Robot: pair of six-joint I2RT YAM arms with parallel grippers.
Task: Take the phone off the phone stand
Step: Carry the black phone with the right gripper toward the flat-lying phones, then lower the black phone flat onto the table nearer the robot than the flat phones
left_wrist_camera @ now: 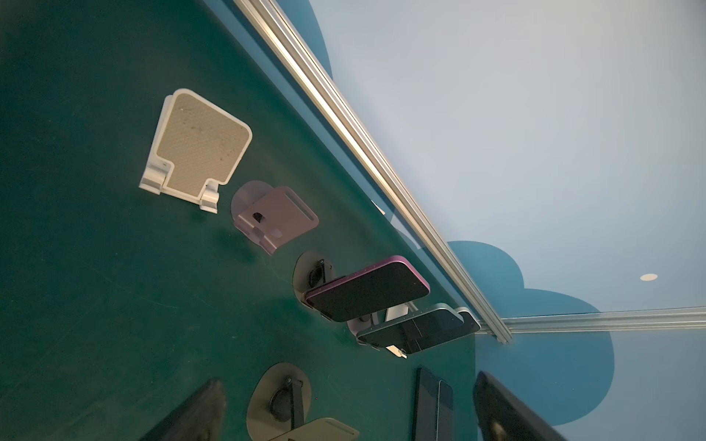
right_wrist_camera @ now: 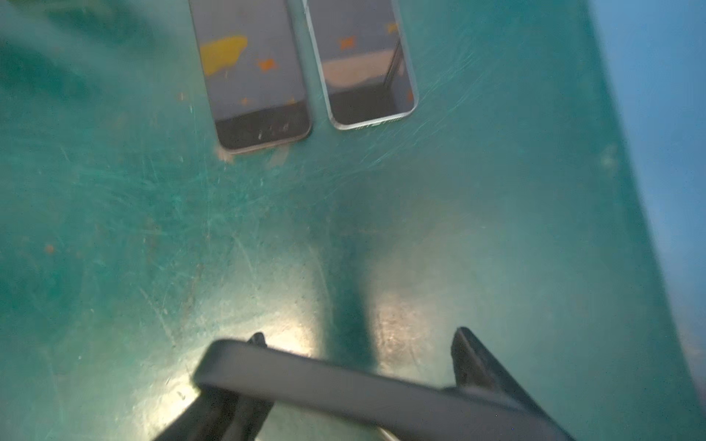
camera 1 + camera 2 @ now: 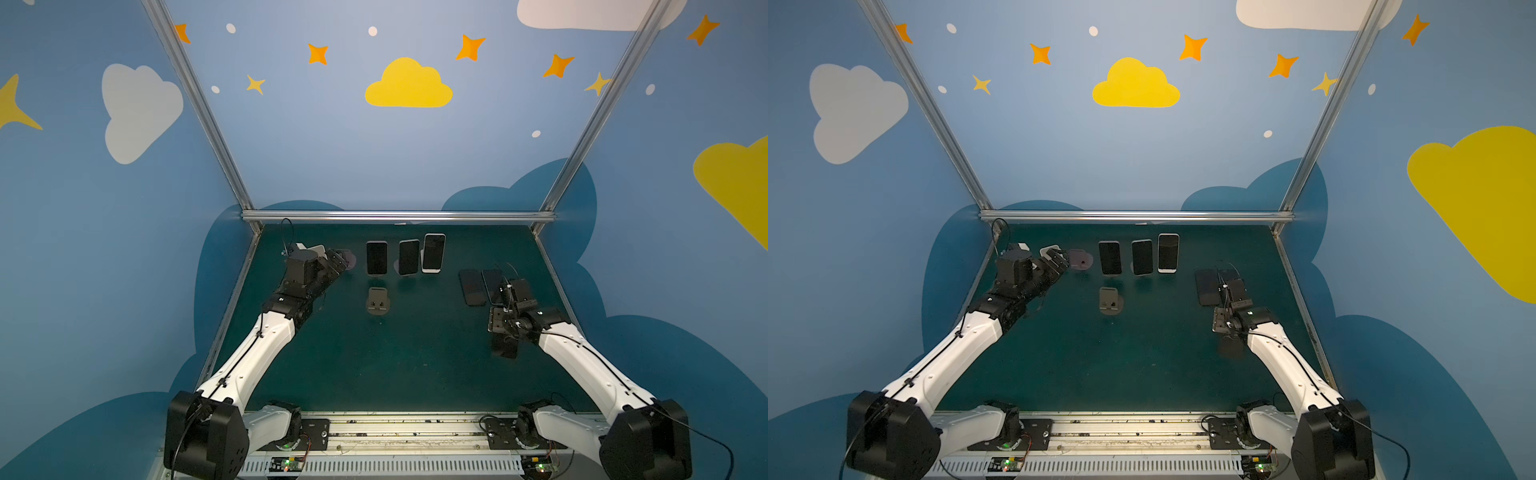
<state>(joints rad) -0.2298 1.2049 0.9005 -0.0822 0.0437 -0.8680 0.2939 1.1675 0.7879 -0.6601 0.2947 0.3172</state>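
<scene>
Surface: a dark green mat (image 3: 395, 365), scuffed, with glare close to my right fingers.
Room: blue walls (image 3: 332, 145) painted with clouds and stars; an aluminium rail (image 3: 395, 216) runs along the far edge.
Right gripper (image 2: 360, 336): pressed onto the dark phone (image 2: 344, 385), one finger at each side of it, on the right of the mat.
Dark phone: crosswise between my right fingers, on no stand, just near of two flat phones (image 2: 256, 76) lying side by side.
Left gripper (image 3: 1059, 262): jaws spread wide, holding nothing, far left, just beside the pink stand (image 1: 273, 215).
Stands: the white stand (image 1: 198, 145) and the pink stand are far left and the grey stand (image 3: 377, 302) is in the middle; all three are empty.
Standing phones (image 3: 409, 257): three upright in a far row, well apart from my right jaws.
</scene>
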